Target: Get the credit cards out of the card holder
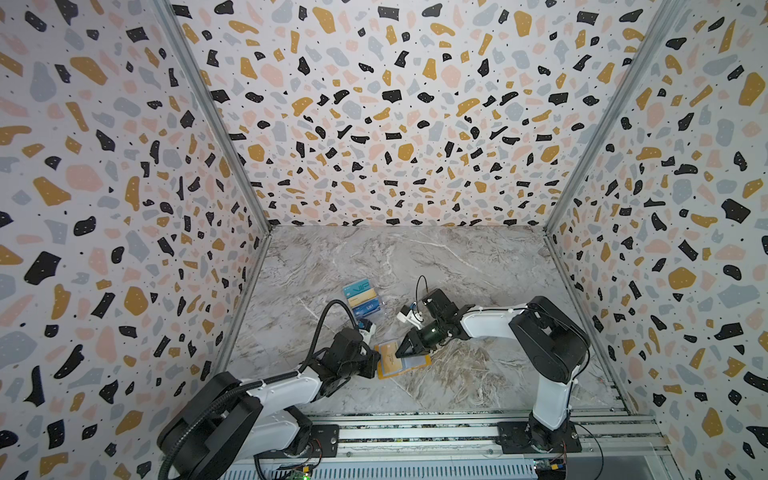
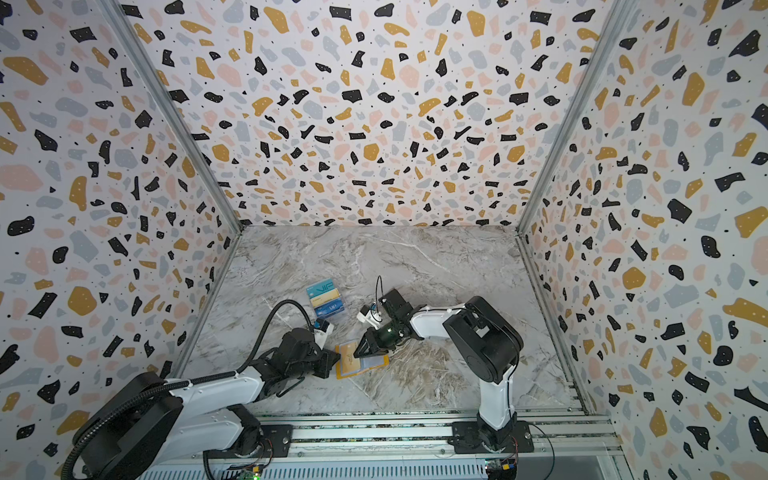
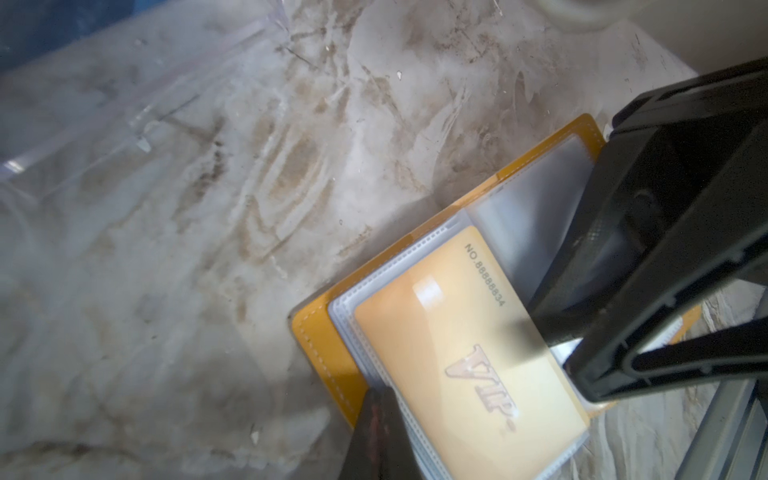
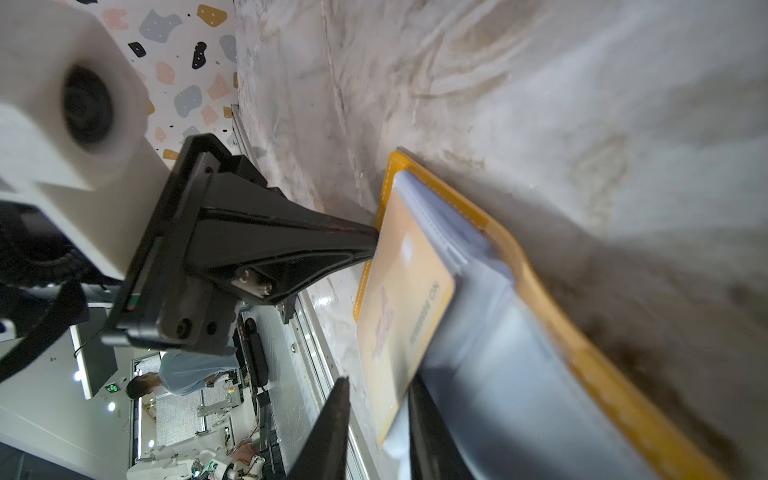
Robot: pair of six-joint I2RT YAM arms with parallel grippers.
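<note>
The grey marble surface carries the open yellow card holder, lying flat near the front edge between the two arms. Beyond the card holder, towards the back wall and well apart from it, three credit cards lie overlapped: teal, beige-gold and blue. A gold card lettered "VIP" sits in one of the card holder's clear sleeves. The left gripper has its jaws pressed together, their tip against the card holder's stitched edge; a pinch on the cover cannot be told. The right gripper has its jaws narrowly spread, straddling the gold card's end, with a gap showing on one side.
</note>
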